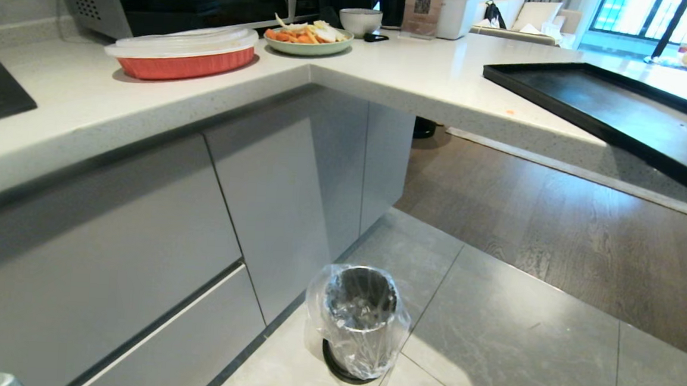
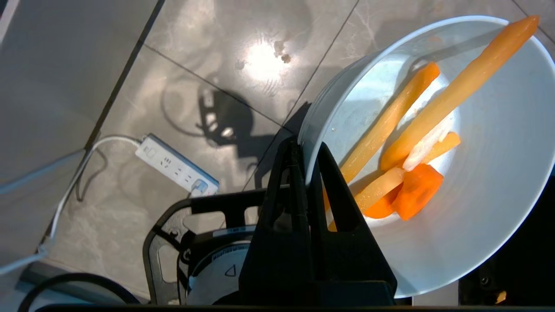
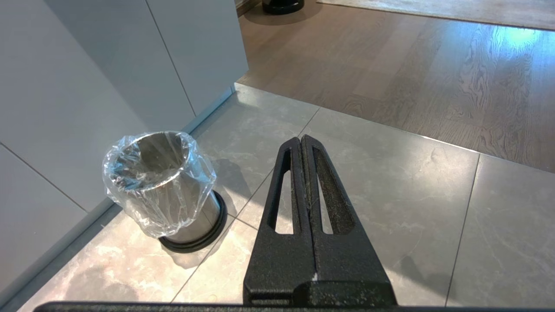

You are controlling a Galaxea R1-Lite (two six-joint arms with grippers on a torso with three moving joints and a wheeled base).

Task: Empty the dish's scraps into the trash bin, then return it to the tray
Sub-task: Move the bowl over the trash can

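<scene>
In the left wrist view my left gripper (image 2: 305, 151) is shut on the rim of the dish (image 2: 485, 203), a pale blue-white bowl held above the tiled floor. The scraps (image 2: 412, 143), yellow and orange vegetable sticks, lie inside it. The trash bin (image 1: 359, 320), shiny metal with a clear liner and black base, stands on the floor by the cabinets; it also shows in the right wrist view (image 3: 162, 186). The black tray (image 1: 616, 117) lies on the counter at the right. My right gripper (image 3: 301, 141) hangs shut and empty over the floor beside the bin. Only a bit of my left arm shows in the head view.
A red baking dish with a clear lid (image 1: 185, 52), a green plate of vegetable slices (image 1: 308, 36) and a grey-white bowl (image 1: 360, 21) sit on the counter. A white power strip (image 2: 175, 164) and a cable reel (image 2: 208, 260) lie on the floor under the left gripper.
</scene>
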